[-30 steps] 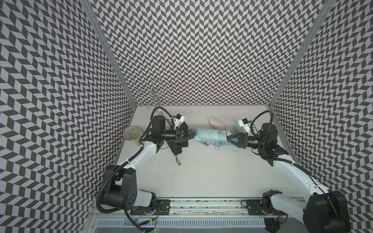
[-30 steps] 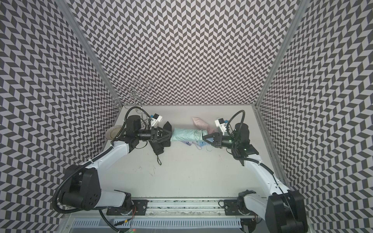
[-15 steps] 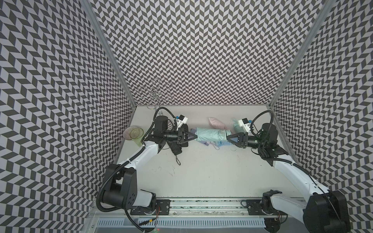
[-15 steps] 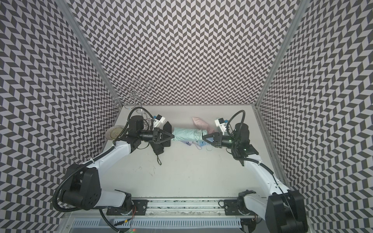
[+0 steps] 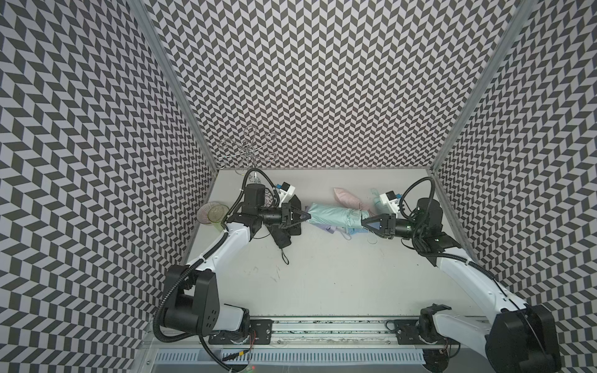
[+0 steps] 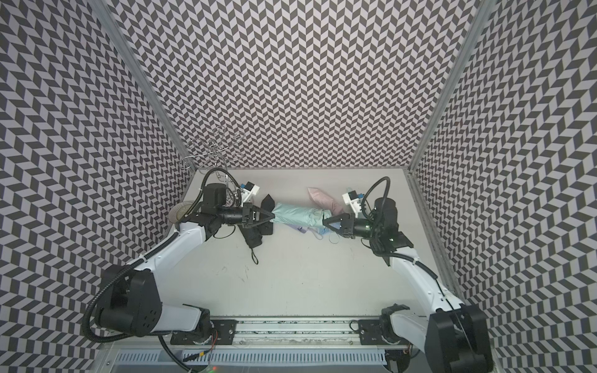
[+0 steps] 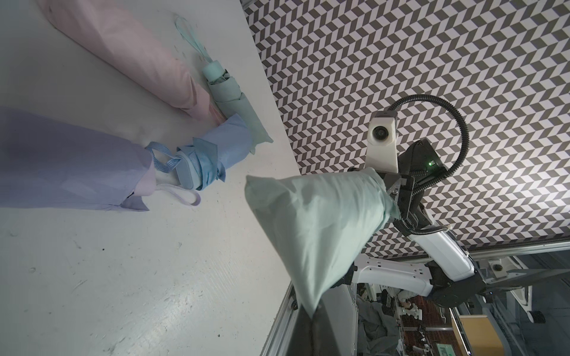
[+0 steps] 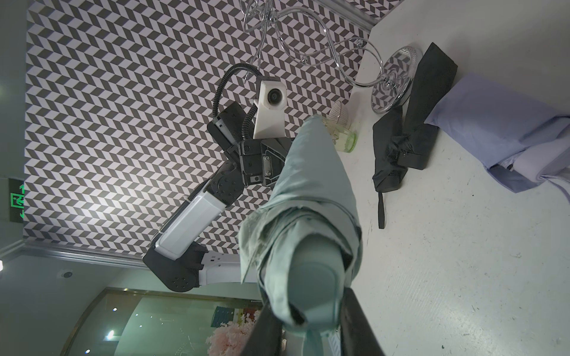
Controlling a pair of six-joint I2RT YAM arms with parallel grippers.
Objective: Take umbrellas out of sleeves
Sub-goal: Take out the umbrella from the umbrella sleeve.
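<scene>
Chevron-patterned walls [image 5: 323, 80] close in a pale table [image 5: 323, 274]. A second ago the left gripper [image 5: 305, 217] stood with its jaws spread just short of the mint green sleeve [image 5: 334, 217]. Now those jaws are pinched together on the sleeve's closed tip. The right gripper [image 5: 363, 222] has not shifted: it stays clamped on the handle of the mint green umbrella [image 8: 314, 277], which pokes out of the sleeve's open end. The sleeved umbrella spans the gap between the two grippers, raised off the table.

Below it, the lilac sleeve [image 7: 61, 154] lies on the table with a pale wrist loop trailing from its mouth. Beside it, the light blue umbrella [image 7: 209, 160] shows its handle and bunched fabric. The pink sleeve [image 7: 123, 40] looks filled and lies farther back. A black umbrella [image 8: 391, 154] lies bare under the left arm, touching its flat black sleeve [image 8: 431, 80]. Clear cups [image 5: 213, 213] sit nested at the table's left edge, near a wire stand [image 8: 394, 80].
</scene>
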